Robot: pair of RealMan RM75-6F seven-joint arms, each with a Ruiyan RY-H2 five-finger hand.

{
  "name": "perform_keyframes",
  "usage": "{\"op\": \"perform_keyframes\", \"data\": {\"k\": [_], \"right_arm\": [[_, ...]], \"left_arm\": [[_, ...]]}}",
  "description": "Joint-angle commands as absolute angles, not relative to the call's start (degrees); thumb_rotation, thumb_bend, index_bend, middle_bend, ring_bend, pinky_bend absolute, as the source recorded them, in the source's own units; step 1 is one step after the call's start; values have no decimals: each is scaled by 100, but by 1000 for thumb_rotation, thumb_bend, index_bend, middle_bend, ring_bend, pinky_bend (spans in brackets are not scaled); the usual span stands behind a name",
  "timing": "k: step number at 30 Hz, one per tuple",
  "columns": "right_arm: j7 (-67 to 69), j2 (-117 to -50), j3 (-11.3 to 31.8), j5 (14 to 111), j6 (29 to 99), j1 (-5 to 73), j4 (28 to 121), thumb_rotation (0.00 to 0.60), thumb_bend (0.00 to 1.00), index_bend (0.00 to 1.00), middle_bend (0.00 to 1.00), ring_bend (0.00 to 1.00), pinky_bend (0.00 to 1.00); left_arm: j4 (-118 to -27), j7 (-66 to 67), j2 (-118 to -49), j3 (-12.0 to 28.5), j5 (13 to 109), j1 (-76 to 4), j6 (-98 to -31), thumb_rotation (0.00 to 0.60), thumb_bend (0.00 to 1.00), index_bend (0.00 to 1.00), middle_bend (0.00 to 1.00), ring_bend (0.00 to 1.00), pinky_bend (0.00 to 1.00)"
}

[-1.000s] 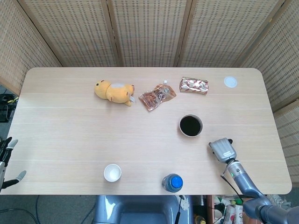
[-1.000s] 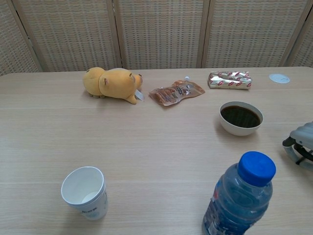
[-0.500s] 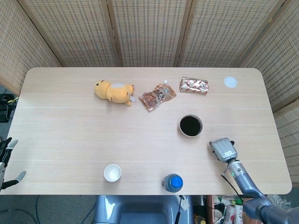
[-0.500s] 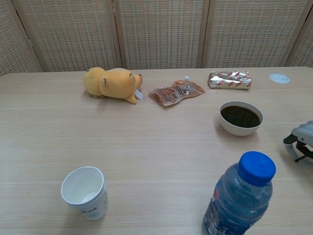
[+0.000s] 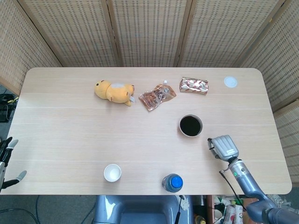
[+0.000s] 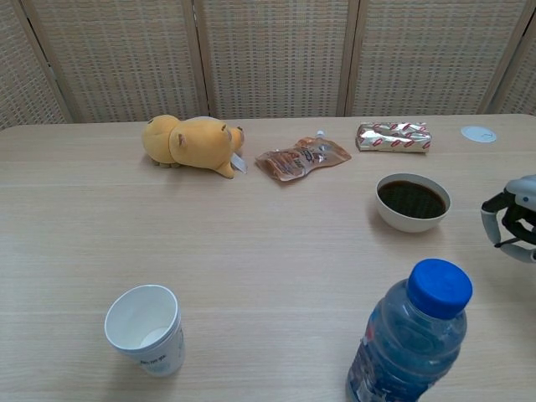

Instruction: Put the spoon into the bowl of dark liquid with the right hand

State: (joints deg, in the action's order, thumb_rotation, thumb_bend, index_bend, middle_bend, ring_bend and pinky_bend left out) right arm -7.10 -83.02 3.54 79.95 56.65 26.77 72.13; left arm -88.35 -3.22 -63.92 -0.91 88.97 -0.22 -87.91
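Observation:
The white bowl of dark liquid (image 5: 190, 126) (image 6: 412, 202) stands right of the table's middle. My right hand (image 5: 223, 147) (image 6: 512, 219) hovers just right of and nearer than the bowl, its back turned up and its fingers curled downward. No spoon shows in either view; whatever lies under the curled fingers is hidden. My left hand (image 5: 6, 161) hangs off the table's near left corner with its fingers apart, holding nothing.
A blue-capped water bottle (image 6: 410, 343) stands at the near edge, left of my right hand. A white paper cup (image 6: 145, 328) is near left. A yellow plush toy (image 5: 113, 91), two snack packets (image 5: 157, 96) (image 5: 194, 86) and a white disc (image 5: 230, 82) lie further back.
My right hand has lifted off the table and moved slightly towards the bowl. The left hand and all objects have stayed put.

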Motion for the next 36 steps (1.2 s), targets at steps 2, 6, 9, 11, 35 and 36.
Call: {"op": "perform_keyframes", "data": {"k": [2,6,9,11,35,36], "right_arm": [[-96,-7559,649,7828,5592,2769,8418,600,700,773,898,896,1000],[304,-7214,818,7702,5370,2909,9008,600,703,775,899,898,1000],[588,-7031,959,7579,5132,3065,9342,600,703,775,899,897,1000],[742,-6972,1030,7500,4993,3153,9473,600,703,775,899,897,1000],[1183,-7631,1662,5827,3558,4558,8637,600,706,780,899,897,1000],[1154,-7736,1665,5727,3515,4632,8495,600,706,780,899,897,1000]], "left_arm": [[-8826,-342,-6401,-92,8905,-31,-8781,600,234,0,0,0,0],[-8806,-360,-6412,-91,8906,-34,-8777,600,233,0,0,0,0],[-8790,-376,-6418,-93,8899,-32,-8774,600,234,0,0,0,0],[-8778,-386,-6421,-98,8896,-25,-8776,600,234,0,0,0,0],[-8640,-433,-6453,-73,8721,-47,-8608,600,233,0,0,0,0],[-8645,-418,-6449,-67,8711,-52,-8601,600,234,0,0,0,0]]}}
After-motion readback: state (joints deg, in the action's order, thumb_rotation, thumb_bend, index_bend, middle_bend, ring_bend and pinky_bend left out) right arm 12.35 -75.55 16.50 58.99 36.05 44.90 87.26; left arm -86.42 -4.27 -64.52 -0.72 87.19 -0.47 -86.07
